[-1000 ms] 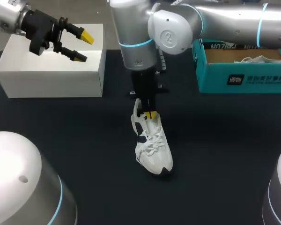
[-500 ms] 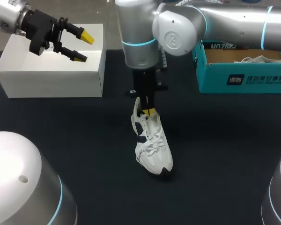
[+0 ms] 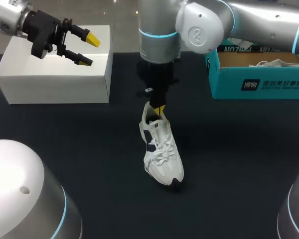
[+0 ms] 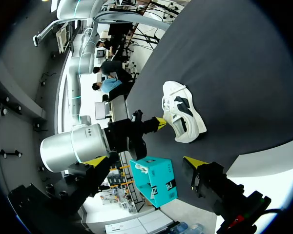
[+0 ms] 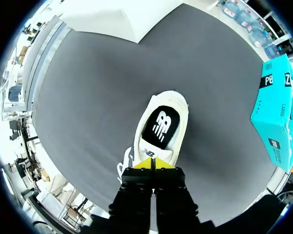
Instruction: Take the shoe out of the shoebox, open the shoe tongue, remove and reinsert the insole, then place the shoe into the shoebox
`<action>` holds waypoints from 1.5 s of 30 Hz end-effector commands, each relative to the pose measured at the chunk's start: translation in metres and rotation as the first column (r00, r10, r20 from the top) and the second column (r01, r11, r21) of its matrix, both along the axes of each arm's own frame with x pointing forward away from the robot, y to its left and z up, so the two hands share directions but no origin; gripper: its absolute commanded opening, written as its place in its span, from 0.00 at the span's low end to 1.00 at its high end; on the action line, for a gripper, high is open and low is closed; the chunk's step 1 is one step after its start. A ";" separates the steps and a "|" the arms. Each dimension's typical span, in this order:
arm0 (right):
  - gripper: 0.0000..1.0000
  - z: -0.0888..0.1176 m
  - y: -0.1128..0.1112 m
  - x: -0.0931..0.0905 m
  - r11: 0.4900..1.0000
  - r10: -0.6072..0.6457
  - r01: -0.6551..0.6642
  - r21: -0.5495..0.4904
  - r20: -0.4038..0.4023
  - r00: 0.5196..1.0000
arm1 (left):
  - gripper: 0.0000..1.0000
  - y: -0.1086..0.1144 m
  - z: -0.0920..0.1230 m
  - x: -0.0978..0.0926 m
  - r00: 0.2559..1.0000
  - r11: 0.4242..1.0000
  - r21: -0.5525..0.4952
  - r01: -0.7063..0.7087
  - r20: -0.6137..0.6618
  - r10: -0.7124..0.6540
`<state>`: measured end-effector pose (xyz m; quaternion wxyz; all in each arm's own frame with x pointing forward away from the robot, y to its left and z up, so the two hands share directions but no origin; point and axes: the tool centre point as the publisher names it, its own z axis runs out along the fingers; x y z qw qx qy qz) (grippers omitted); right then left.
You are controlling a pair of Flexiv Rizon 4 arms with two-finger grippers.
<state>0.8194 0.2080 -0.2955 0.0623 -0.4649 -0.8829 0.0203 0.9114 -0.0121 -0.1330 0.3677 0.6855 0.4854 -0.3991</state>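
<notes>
The white sneaker (image 3: 162, 153) stands upright on the black table (image 3: 239, 164), out of the teal shoebox (image 3: 259, 82). Its long axis runs heel away from me, toe towards me and slightly right. The right gripper (image 3: 160, 109) hangs straight above the heel end, yellow tips pressed together. In the right wrist view they sit just at the top edge of the tongue (image 5: 150, 152), with the black insole (image 5: 161, 126) bare ahead of them. Whether a bit of tongue is nipped between them I cannot make out. The laces are plain to see in the head view. The left gripper (image 3: 88, 50), fingers spread, is well apart over the white box (image 3: 50, 79), so the right arm is nearer
</notes>
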 end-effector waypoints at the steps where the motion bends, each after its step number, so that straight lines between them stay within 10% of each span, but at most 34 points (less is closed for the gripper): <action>1: 0.00 -0.002 -0.008 -0.002 0.998 0.034 -0.034 0.044 -0.005 0.999 | 1.00 0.000 0.000 -0.001 1.000 1.000 0.003 -0.001 0.002 0.001; 3: 0.00 -0.002 -0.008 -0.002 0.998 0.034 -0.034 0.044 -0.005 0.999 | 1.00 0.000 0.000 -0.001 1.000 1.000 0.003 -0.001 0.002 0.001; 5: 0.00 0.000 -0.009 0.010 0.952 0.300 -0.304 0.023 0.095 0.949 | 1.00 0.000 0.000 -0.001 1.000 1.000 0.003 -0.001 0.002 0.001; 14: 0.00 0.021 -0.005 0.033 0.560 0.828 -0.801 -0.211 0.133 0.544 | 1.00 0.000 0.000 -0.001 1.000 1.000 0.003 -0.001 0.002 0.001; 27: 0.00 0.022 -0.004 0.034 0.562 0.827 -0.802 -0.203 0.121 0.550 | 1.00 0.000 0.000 -0.001 1.000 1.000 0.003 -0.001 0.002 0.001; 32: 0.00 0.016 0.001 0.053 0.467 0.881 -0.847 -0.256 0.216 0.420 | 1.00 0.000 0.000 -0.001 1.000 1.000 0.003 -0.001 0.002 0.001; 39: 0.00 0.012 0.005 0.064 0.428 0.900 -0.869 -0.248 0.201 0.386 | 1.00 0.000 0.000 -0.001 1.000 1.000 0.003 -0.001 0.002 0.001; 45: 0.36 0.006 0.005 0.062 0.438 0.893 -0.868 -0.234 0.222 0.391 | 1.00 0.000 0.000 -0.001 1.000 1.000 0.003 -0.001 0.002 0.001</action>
